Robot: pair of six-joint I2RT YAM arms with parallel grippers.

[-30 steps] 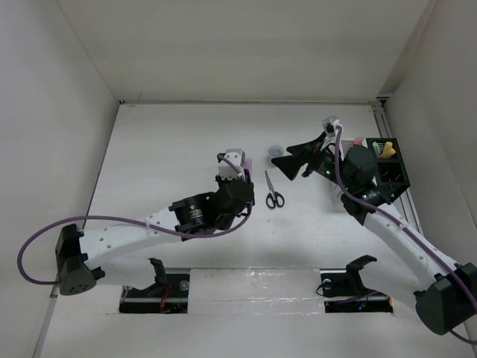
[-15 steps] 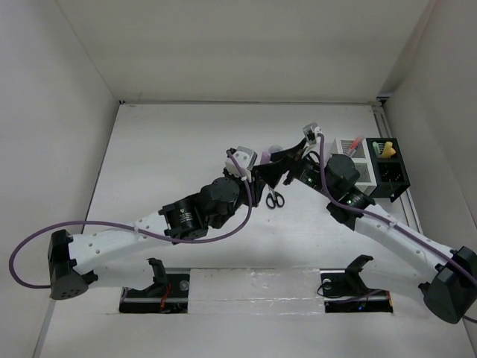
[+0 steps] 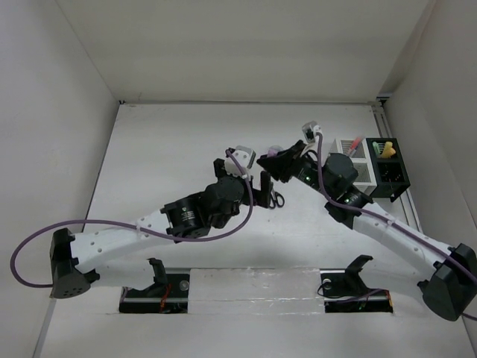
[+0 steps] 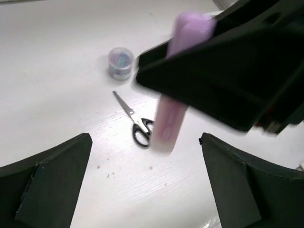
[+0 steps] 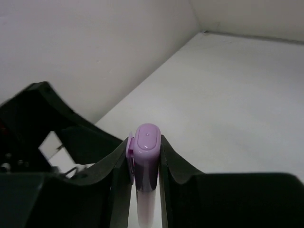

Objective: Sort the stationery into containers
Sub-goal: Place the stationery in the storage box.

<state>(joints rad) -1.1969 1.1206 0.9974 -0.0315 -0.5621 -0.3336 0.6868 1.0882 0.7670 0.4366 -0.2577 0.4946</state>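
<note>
- Logging this from the remote desk: the white table (image 3: 164,149) is the biggest thing in view, with pale walls on three sides.
- The left arm (image 3: 141,227) reaches from the near left corner to mid-table. The right arm (image 3: 395,231) comes in from the near right corner to meet it there (the wrists are almost nose to nose).
- The black box (image 3: 393,175) sits at the table's right edge, and the white box (image 3: 350,153) is against its left side. I can see a yellow item (image 3: 385,149) sticking out of the black one and an orange-red pen (image 3: 356,140) in the white one.
- The right gripper (image 5: 145,164) is clenched on the purple highlighter (image 5: 146,142), with one finger pressed to each side just below its rounded end.
- The left gripper (image 4: 146,137) is released, fingers spread wide and touching nothing. In my left wrist view the highlighter's free end hangs between them.
- The highlighter is held up off the table near its middle, to the left of the boxes.
- The scissors (image 4: 137,124) lie flat and closed on the table under that free end. The highlighter does not touch them.
- The small clear tub stands alone just beyond the scissor tips, not touching them.
</note>
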